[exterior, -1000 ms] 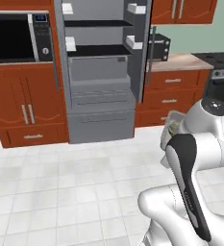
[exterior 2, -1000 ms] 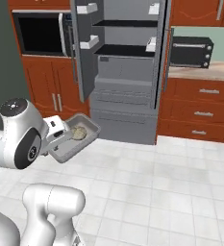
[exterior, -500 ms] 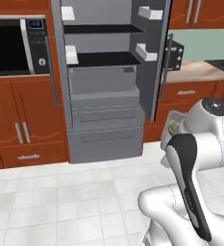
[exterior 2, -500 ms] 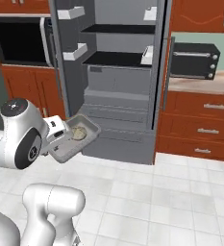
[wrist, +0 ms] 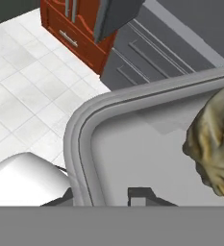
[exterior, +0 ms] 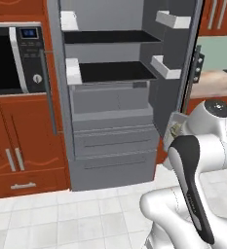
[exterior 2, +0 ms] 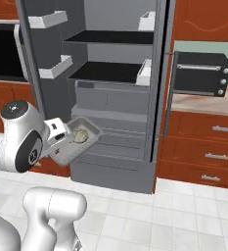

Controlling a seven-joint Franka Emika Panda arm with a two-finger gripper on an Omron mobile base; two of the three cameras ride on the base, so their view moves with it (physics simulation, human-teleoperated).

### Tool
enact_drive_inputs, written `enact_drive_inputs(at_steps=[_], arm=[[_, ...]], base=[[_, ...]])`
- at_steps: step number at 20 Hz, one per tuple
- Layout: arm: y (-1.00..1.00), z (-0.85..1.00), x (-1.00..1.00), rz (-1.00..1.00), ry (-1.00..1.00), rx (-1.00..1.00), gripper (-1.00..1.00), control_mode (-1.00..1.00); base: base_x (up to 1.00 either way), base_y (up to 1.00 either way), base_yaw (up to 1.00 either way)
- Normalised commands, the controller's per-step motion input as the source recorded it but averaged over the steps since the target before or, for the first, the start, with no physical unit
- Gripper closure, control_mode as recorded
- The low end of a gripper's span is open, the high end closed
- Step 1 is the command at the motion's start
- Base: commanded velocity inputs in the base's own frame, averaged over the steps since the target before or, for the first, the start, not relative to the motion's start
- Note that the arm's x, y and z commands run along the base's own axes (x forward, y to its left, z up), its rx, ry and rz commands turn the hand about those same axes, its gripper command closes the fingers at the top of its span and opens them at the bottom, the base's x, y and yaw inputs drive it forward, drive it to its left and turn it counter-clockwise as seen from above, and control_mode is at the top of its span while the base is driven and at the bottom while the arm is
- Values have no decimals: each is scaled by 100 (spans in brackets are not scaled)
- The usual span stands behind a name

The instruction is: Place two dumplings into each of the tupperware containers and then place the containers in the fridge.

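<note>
Here the tool is clamped narrow on the flared rim of a smooth grey container, rectangular with rounded corners, held tilted in the air. Wrinkled tan dumplings sit inside, toward 3 o'clock in the hand view. Beyond, at 1 o'clock, stands the open grey metal fridge, with flat dark shelves and boxy drawers.

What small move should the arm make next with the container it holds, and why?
Probably lift the container forward toward a fridge shelf. The gripper is shut on its rim, dumplings sit inside, and the fridge doors stand open with the dark shelves above the container's level.
</note>
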Motion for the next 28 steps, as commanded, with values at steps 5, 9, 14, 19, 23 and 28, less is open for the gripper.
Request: enact_drive_inputs(at_steps=[5, 9, 14, 19, 23, 28], arm=[[0, 0, 0, 0, 0, 0, 100, 100], [0, 0, 0, 0, 0, 0, 100, 100], [0, 0, 0, 0, 0, 0, 100, 100], [0, 0, 0, 0, 0, 0, 100, 100], [0, 0, 0, 0, 0, 0, 100, 100], [0, 0, 0, 0, 0, 0, 100, 100]], base=[[99, 0, -2], [92, 0, -2], [79, 1, -2], [71, 12, -3], [61, 16, -2], [56, 22, -2]])
